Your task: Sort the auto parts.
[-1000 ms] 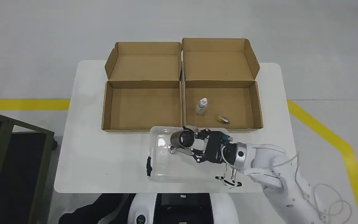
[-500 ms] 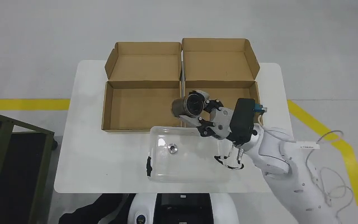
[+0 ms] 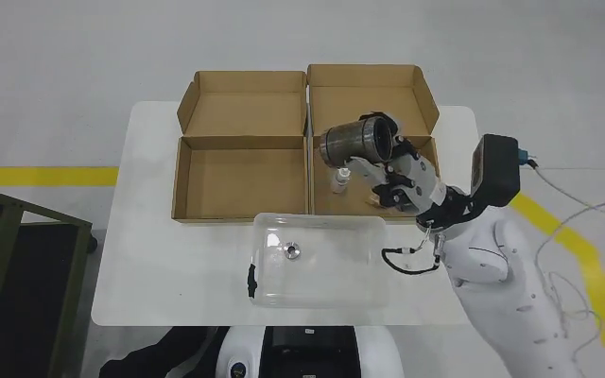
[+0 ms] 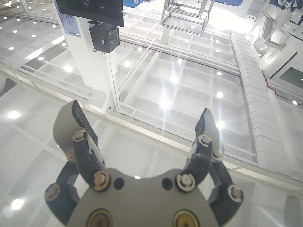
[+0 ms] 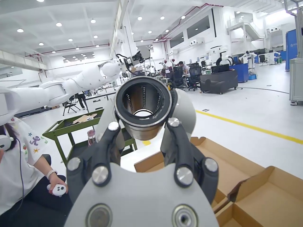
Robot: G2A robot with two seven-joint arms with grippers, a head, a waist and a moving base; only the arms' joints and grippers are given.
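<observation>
Grip looked sound: the right hand (image 5: 143, 125) was clamped on both sides of a stubby metal sleeve (image 3: 352, 143), its open end tipped up and outward, held above the right cardboard box (image 3: 324, 200). A small white bottle (image 3: 340, 177) stood in that box, just under the sleeve. To my eye the step was the carry to a box. The sleeve looked heavy and apt to roll, so it wanted bringing low before release, laying on its side away from the bottle, and a slow opening. The left box (image 3: 241, 180) sat alongside. Nearer, a clear tray (image 3: 331, 279) on the counter (image 3: 151, 246) held one small round part (image 3: 291, 251). The left hand (image 4: 142, 121), fingers apart around nothing, pointed at the ceiling.
</observation>
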